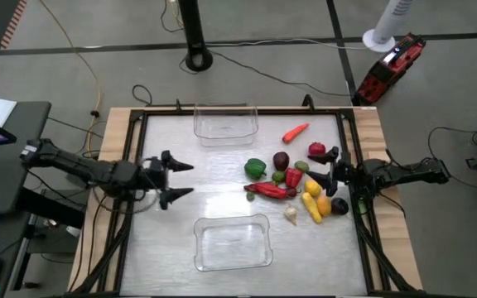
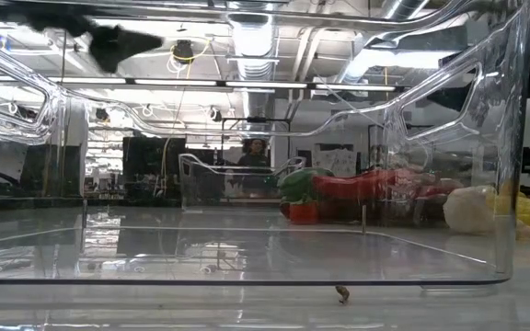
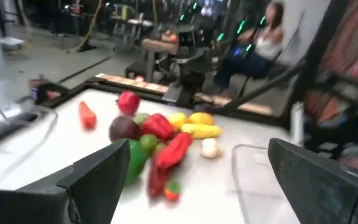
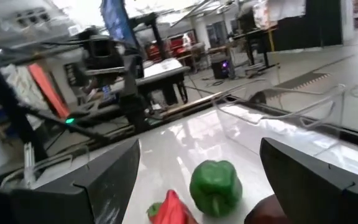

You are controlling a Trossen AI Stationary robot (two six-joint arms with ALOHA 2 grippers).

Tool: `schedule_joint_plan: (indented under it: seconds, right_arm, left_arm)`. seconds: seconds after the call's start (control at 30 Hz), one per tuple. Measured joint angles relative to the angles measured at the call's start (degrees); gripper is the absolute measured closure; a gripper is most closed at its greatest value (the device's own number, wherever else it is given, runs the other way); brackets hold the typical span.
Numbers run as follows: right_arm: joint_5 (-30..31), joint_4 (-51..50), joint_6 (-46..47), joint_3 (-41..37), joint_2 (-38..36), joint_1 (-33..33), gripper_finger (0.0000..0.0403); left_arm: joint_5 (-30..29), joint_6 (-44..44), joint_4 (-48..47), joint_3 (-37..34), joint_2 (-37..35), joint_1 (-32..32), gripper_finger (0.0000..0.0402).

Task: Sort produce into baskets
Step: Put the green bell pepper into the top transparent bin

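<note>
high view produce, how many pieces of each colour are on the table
red pieces: 3
green pieces: 4
yellow pieces: 2
orange pieces: 2
dark purple pieces: 2
whitish piece: 1
total: 14, though the pile is tight and one more may be hidden
</note>
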Motion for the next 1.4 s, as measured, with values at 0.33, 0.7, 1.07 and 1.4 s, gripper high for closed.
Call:
schedule_joint_plan:
  seconds: [0.33,0.7,1.07,1.4]
  right_arm:
    - [-3.1,1.7,1.7,0.0,0.0,-4.3,0.0045]
    - [-8.2,0.7,-5.7,0.1,1.1,-4.9,0.0045]
    - [-7.9,-0.2,-12.1,0.2,3.8,-2.7,0.0012]
    - [-7.8,-9.5,-12.6,3.5,3.8,-4.4,0.0004]
  left_arm:
    - [19.5,11.2,-4.9,19.9,31.7,19.9,0.0059]
    - [30.7,23.2,-19.4,46.7,58.8,26.4,0.0096]
    - [30.5,33.9,-34.2,65.4,72.1,26.9,0.0093]
    - [26.2,38.2,-36.7,66.9,73.9,27.9,0.0007]
